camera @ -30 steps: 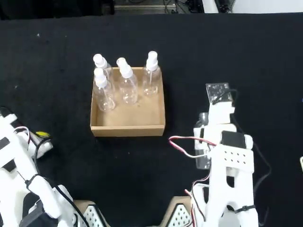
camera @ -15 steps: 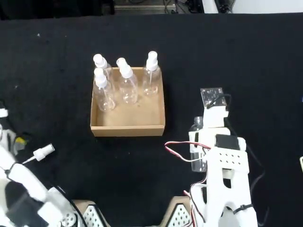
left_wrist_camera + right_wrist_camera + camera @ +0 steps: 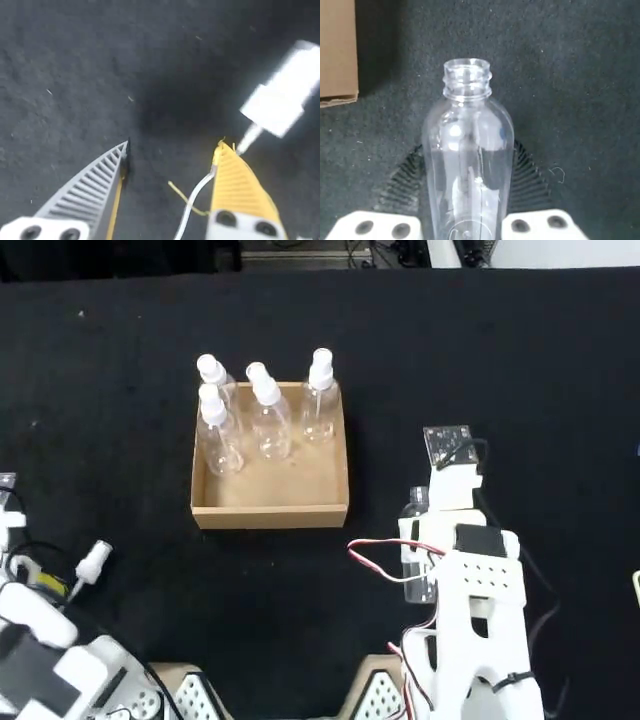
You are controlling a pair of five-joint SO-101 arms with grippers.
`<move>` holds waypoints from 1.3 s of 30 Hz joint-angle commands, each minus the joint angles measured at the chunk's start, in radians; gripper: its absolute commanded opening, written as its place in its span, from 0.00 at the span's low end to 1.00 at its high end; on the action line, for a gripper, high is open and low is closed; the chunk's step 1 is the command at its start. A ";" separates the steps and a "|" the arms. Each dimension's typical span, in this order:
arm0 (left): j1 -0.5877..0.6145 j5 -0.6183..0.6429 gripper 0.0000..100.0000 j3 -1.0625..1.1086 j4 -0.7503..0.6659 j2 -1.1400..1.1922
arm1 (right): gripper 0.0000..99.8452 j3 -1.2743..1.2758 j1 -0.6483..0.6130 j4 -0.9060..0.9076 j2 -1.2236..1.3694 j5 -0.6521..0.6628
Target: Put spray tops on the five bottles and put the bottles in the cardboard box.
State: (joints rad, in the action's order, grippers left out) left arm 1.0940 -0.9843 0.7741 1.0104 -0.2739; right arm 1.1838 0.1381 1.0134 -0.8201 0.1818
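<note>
The cardboard box (image 3: 336,455) holds several clear bottles (image 3: 270,420) with white spray tops on them. My right gripper (image 3: 468,150) is shut on a clear bottle (image 3: 467,130) with a bare, uncapped neck; in the high view that bottle (image 3: 415,540) sits right of the box's near corner, in the right gripper (image 3: 420,535). A loose white spray top (image 3: 92,562) lies on the black table at the near left. My left gripper (image 3: 172,146) is open just short of the spray top (image 3: 282,97), whose thin tube runs on past the yellow fingertip (image 3: 222,150) and curves between the open fingers.
The black table (image 3: 500,360) spreads wide around the box. Red and white wires (image 3: 385,550) loop off the right arm toward the box's near side. A corner of the box (image 3: 337,50) lies close to the held bottle.
My left arm swung and drew back to the near left edge, leaving the spray top lying on the table. The right arm shifted slightly nearer and leftward with its bottle, then stayed put.
</note>
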 commanded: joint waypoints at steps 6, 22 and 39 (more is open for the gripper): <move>-0.024 -0.149 0.24 0.012 0.196 -0.425 | 0.01 -0.001 -0.012 -0.021 -0.042 -0.009; -0.418 -0.114 0.25 0.038 0.193 -0.186 | 0.01 0.008 -0.012 -0.021 -0.042 -0.009; -0.367 -0.098 0.23 0.045 0.051 0.043 | 0.01 0.008 -0.011 -0.023 -0.042 -0.009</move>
State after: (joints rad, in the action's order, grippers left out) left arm 0.7196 -1.1347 0.8355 1.0610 -0.2248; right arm 1.1991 0.1381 1.0134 -0.8201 0.1818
